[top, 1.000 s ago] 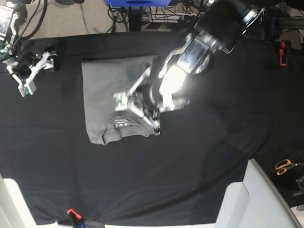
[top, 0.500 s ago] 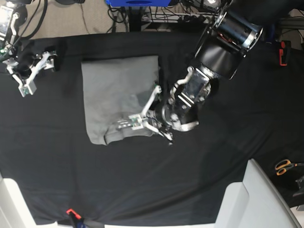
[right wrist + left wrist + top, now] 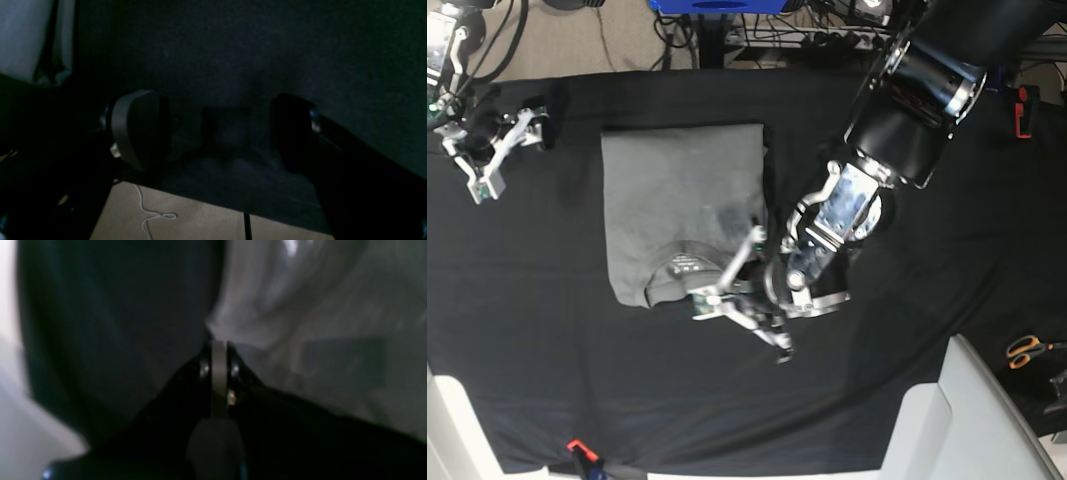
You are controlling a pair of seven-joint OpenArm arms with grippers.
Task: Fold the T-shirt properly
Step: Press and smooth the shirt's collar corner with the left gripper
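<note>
Lying folded into a rectangle on the black cloth sheet [image 3: 577, 380] covering the bench: one grey T-shirt [image 3: 677, 190], collar toward the near edge. Left gripper [image 3: 732, 305] at the shirt's near right corner, jaws clenched; the wrist view shows grey fabric bunched at their tips, though blur leaves it uncertain whether any is pinched. Right gripper [image 3: 489, 150] well apart at the sheet's far corner, jaws released, holding nothing. Orange-handled scissors [image 3: 1025, 350] at the sheet's edge.
</note>
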